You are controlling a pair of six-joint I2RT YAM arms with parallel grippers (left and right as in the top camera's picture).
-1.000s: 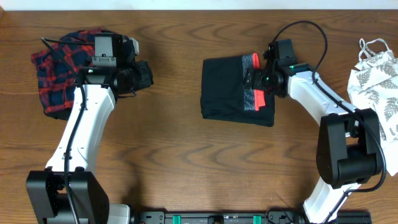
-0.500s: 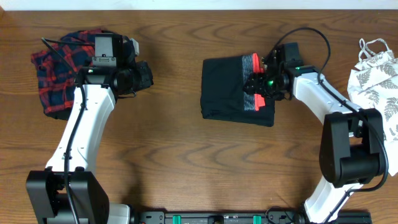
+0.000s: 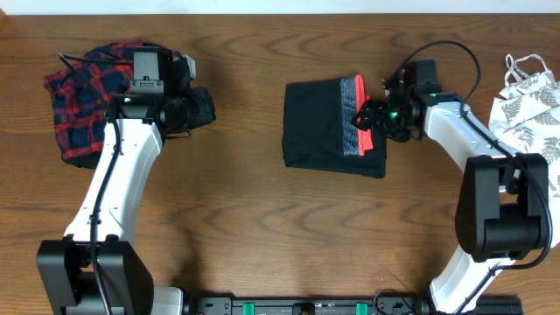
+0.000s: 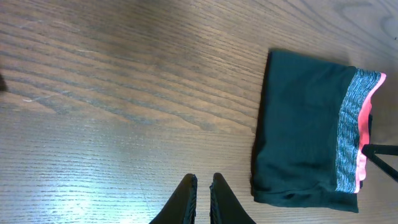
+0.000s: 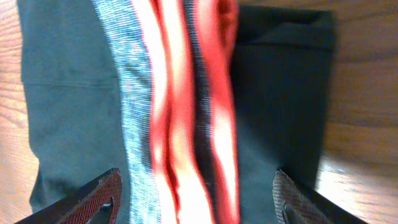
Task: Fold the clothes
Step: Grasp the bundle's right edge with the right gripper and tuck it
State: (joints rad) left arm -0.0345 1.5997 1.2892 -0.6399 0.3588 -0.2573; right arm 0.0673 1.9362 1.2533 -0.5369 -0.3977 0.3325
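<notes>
**Leggings squared away at centre, two garments left to fold**

At the far left, the red-navy plaid piece point(image 3: 74, 105) is seen bunched on the surface point(image 3: 245, 210), not squared off and partly hidden by the left arm point(image 3: 122, 166). Just beside it, the left end effector point(image 3: 203, 105) is held over bare wood, pressed together, with nothing pinched.

At centre, the black leggings point(image 3: 319, 127) are laid in a compact rectangle, with the grey-and-coral waistband point(image 3: 354, 140) turned to the right side. This item is judged all but finished. Over that waistband the right end effector point(image 3: 374, 118) is poised. Its fingers point(image 5: 102, 199) are spread wide either side of the band, and no cloth appears to be gripped.

At the far right edge, the white leaf-print top point(image 3: 525, 114) is seen loose and rumpled, partly cut off by the frame. Roughly a third of the task is judged done; the plaid and the top are yet to be folded.
</notes>
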